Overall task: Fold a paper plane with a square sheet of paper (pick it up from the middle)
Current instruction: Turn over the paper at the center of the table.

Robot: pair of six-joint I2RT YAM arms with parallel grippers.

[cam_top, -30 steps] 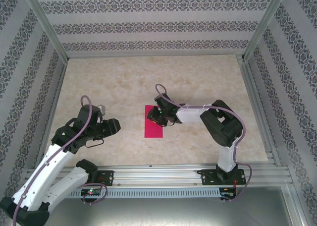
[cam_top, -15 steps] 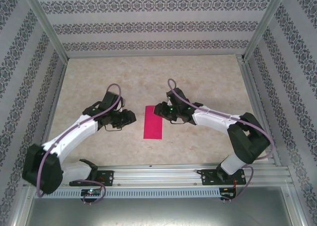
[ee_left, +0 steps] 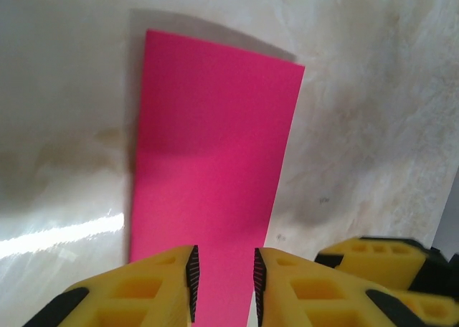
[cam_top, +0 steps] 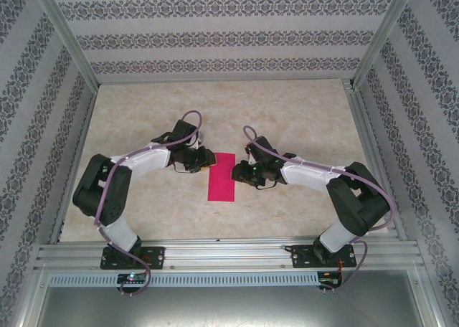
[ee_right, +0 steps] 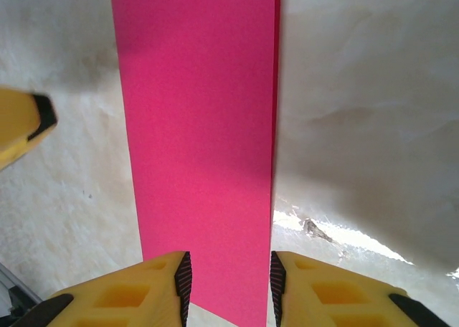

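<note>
The paper (cam_top: 222, 176) lies flat on the table (cam_top: 301, 119) as a narrow rectangle, between both tools. Left tool (ee_left: 224, 280) and right tool (ee_right: 229, 284): jaws slightly apart, empty. Expect thin, light, limp stock that creases easily. Grip a long edge at mid-length.

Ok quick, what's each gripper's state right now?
Left gripper: open, jaws apart over the pink paper, holding nothing.
Right gripper: open, jaws apart over the same paper, holding nothing.

The sheet of paper (cam_top: 222, 181) lies on the table (cam_top: 287, 112) between the left pincer (cam_top: 206, 162) and the right pincer (cam_top: 238, 173).
</note>
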